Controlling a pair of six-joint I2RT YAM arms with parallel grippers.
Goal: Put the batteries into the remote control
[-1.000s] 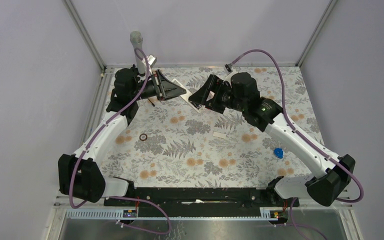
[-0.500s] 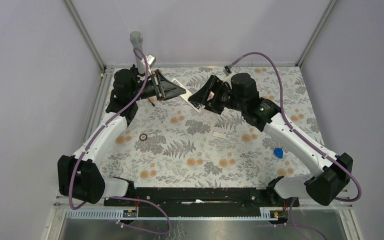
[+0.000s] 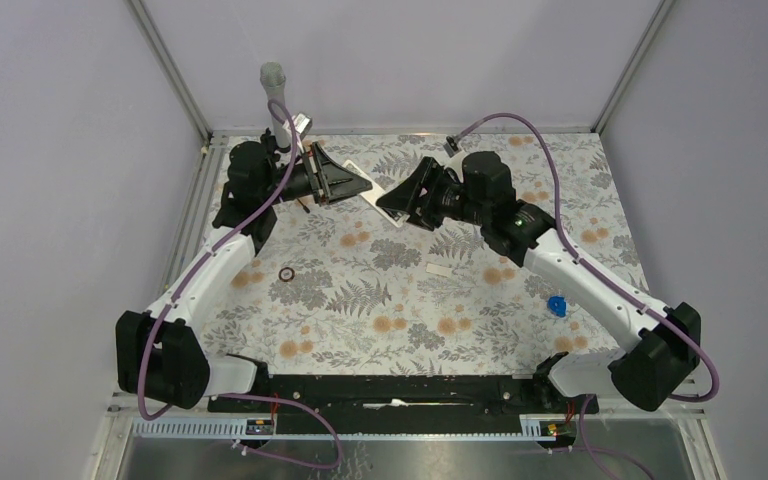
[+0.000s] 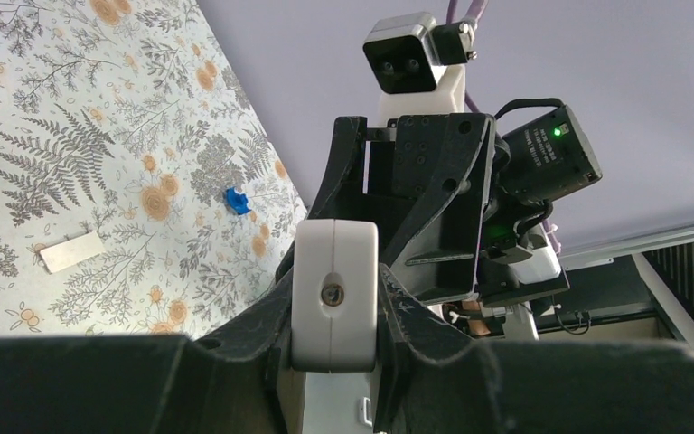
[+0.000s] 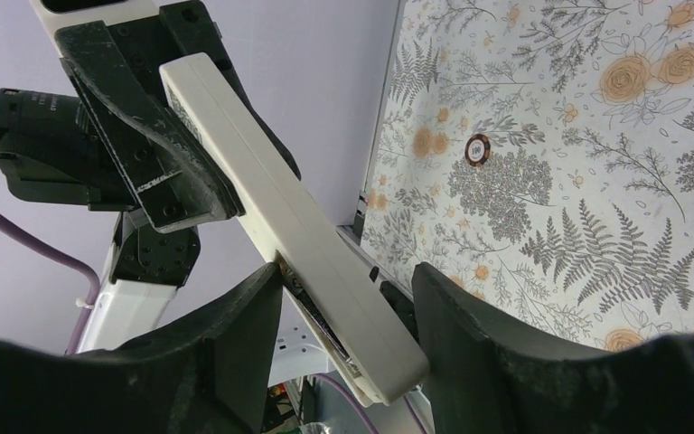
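My left gripper [image 3: 345,183] holds the remote control [image 3: 371,197], a slim white bar, above the far middle of the floral mat. In the left wrist view the remote control [image 4: 334,289] sits end-on, clamped between the fingers of the left gripper [image 4: 336,280]. My right gripper [image 3: 392,200] faces it from the right. Its jaws [image 5: 348,276] straddle the free end of the remote control [image 5: 280,208], which lies slanted between them with gaps on both sides. A dark slot shows along the remote's underside. The batteries are hidden.
A small white flat plate [image 3: 440,270] lies on the mat right of centre. A blue piece [image 3: 556,305] sits near the right arm. A small dark ring [image 3: 286,274] lies left of centre. A grey post [image 3: 273,90] stands at the back left corner.
The right gripper has stayed at the remote's free end, and its jaws have narrowed around it. The left gripper and the remote have stayed put.
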